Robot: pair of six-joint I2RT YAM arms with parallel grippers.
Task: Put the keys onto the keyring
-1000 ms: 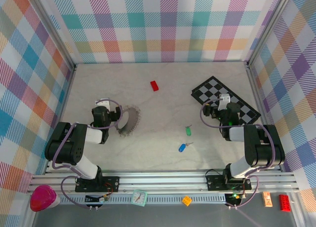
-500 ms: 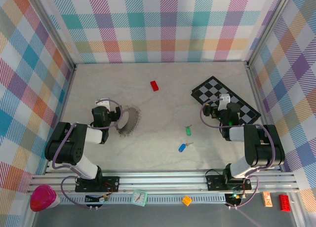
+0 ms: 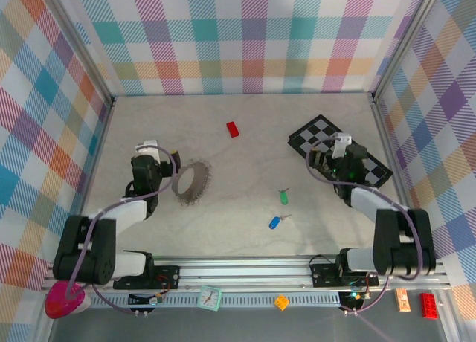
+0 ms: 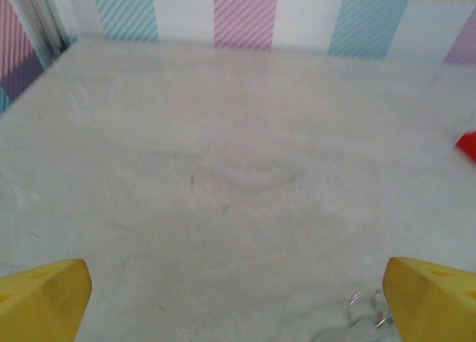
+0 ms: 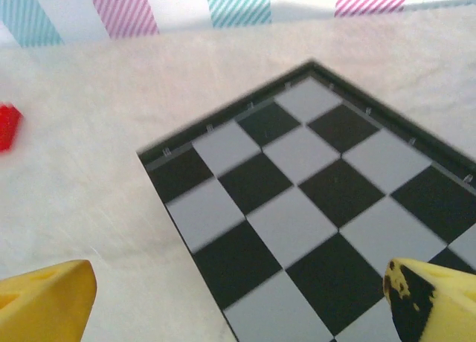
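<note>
Silvery keyring (image 3: 192, 181) well apart from green key (image 3: 283, 197), blue key (image 3: 275, 223)

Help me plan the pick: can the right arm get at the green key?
Probably yes: the green key lies on bare table near the open right end effector, with nothing between them.

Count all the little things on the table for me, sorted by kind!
Keys: 2, the green key and the blue key
Keyring: 1
Red brick: 1
Chequered board: 1
Total: 5
</note>
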